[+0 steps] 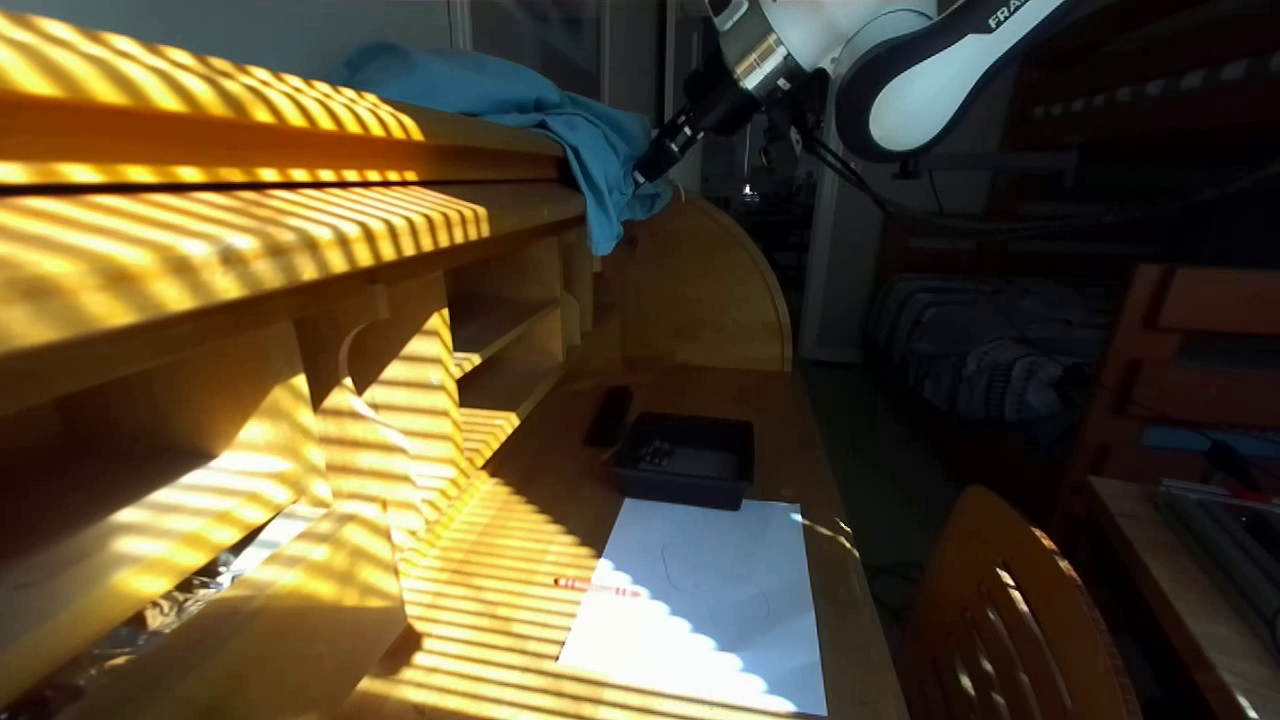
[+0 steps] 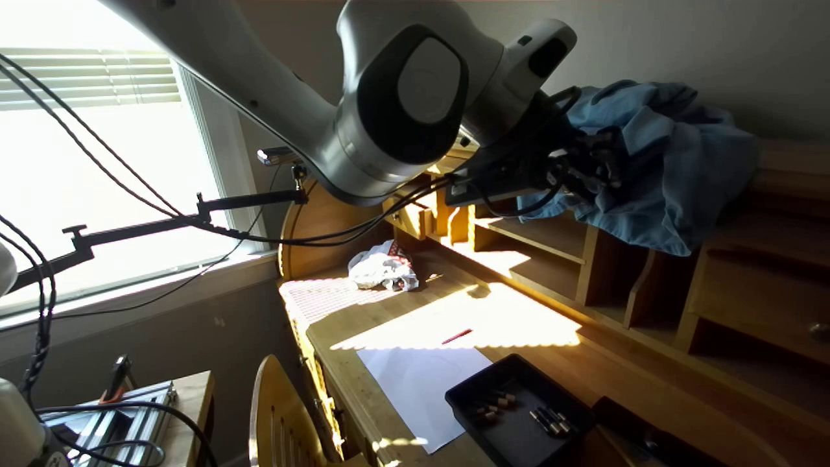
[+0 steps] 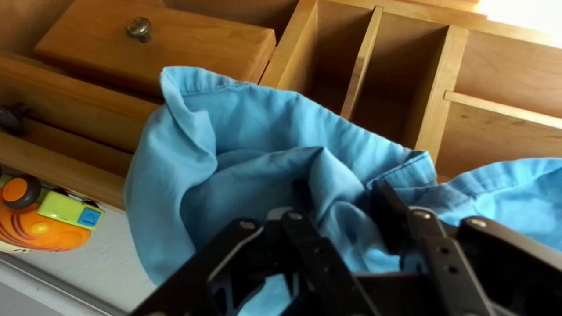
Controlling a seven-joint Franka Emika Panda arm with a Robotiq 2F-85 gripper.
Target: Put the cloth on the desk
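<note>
Black two-fingered metal gripper (image 3: 343, 204): jaws apart, left and right of a fold in large teal-blue fabric cloth (image 3: 254, 184), firm pinch not evident | Cloth: draped over brown wooden ledge (image 1: 300, 220), overhang likely offering purchase | Sun-striped light-brown wooden desk (image 1: 490, 590): below, awaiting it
</note>
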